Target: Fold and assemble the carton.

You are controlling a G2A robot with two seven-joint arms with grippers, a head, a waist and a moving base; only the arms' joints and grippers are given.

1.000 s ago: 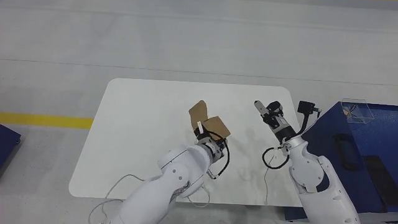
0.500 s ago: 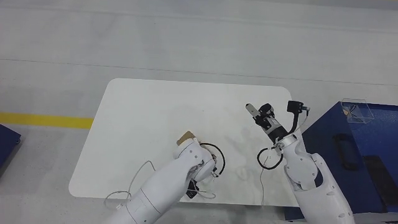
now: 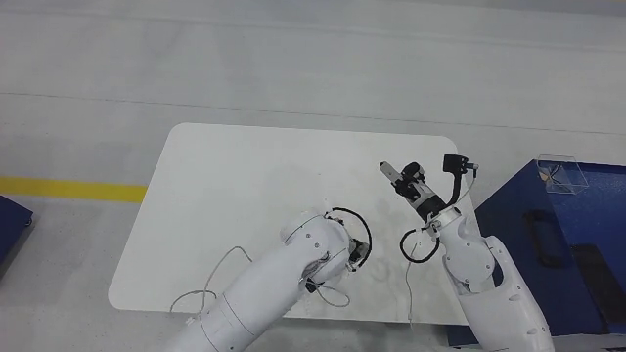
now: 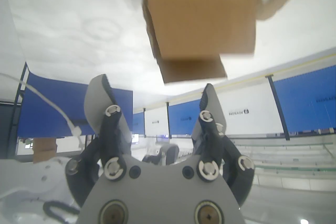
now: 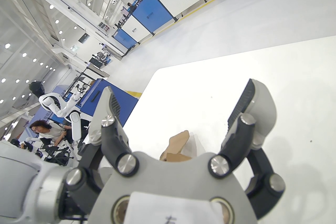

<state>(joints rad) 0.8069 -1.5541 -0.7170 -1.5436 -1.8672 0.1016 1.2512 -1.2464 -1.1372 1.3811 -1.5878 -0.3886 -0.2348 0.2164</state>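
Carton (image 4: 199,12) on the table (image 3: 225,176), nothing gripped.
It lies toward the front edge, blurred, just beyond the left gripper's (image 4: 155,96) wide-spread tips (contact unclear); from above, the left arm (image 3: 303,254) covers it. The right gripper (image 5: 181,101), also spread wide, hovers toward the right edge, its body hiding part of the carton.

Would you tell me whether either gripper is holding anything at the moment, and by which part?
Nothing is held. The left gripper is open, with the carton just beyond its fingertips and unclamped; the right gripper is open and empty.
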